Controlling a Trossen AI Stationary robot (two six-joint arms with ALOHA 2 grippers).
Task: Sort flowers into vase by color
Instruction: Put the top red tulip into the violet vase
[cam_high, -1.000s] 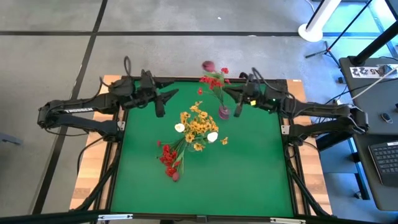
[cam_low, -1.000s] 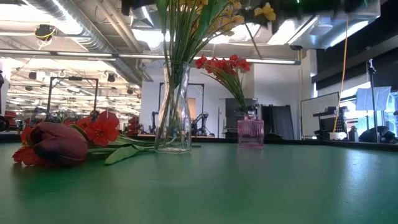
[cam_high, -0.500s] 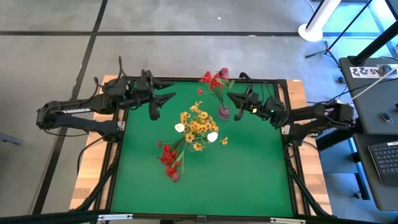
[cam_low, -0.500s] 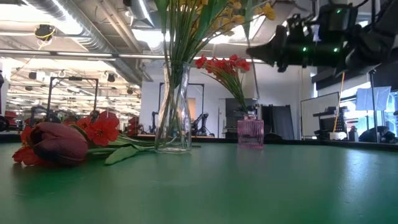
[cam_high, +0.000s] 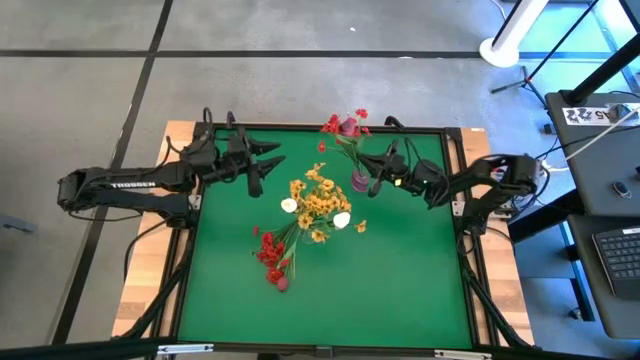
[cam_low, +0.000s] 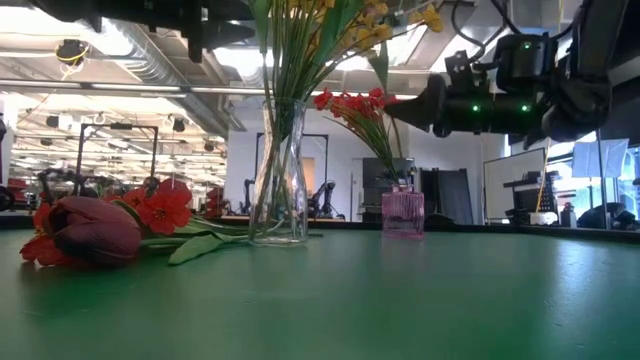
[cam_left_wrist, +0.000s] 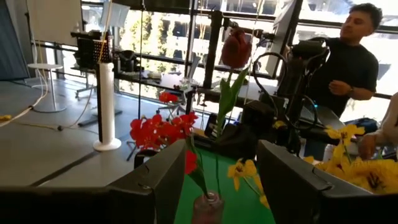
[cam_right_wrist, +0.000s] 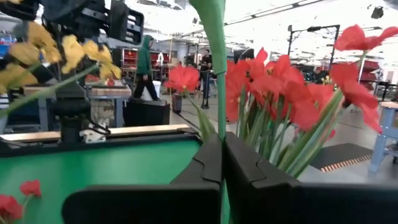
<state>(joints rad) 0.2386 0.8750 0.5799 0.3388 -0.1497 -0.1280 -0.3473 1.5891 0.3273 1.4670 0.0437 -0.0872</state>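
Observation:
A dark maroon bud (cam_left_wrist: 237, 48) on a green stem stands above my right gripper (cam_high: 372, 178), which is shut on that stem beside the small pink vase (cam_high: 359, 181) of red flowers (cam_low: 355, 104). At mid table a clear vase (cam_low: 280, 180) holds yellow flowers (cam_high: 318, 200) and white buds (cam_high: 342, 220). Red flowers and a maroon bud (cam_low: 95, 228) lie flat on the green table at the near left. My left gripper (cam_high: 266, 165) hangs open at the far left, holding nothing. My right gripper pinches the maroon flower's green stem (cam_right_wrist: 217, 106) between its two fingers. The fingers come nearly level from the table's right side and lie across the stem. The stem stands upright with the bud above the fingers. Its lower end is hidden behind the fingers and the red flowers.
The green table (cam_high: 400, 280) is bare along its near and right parts. A person (cam_left_wrist: 348, 56) stands beyond the table's right side, and a second person's hand (cam_left_wrist: 367, 144) shows next to the yellow flowers there.
My right gripper has come down and toward the pink vase, staying shut on the stem. The maroon bud has sunk with it and now stands among the red blossoms. My left gripper has sunk a little and stays open.

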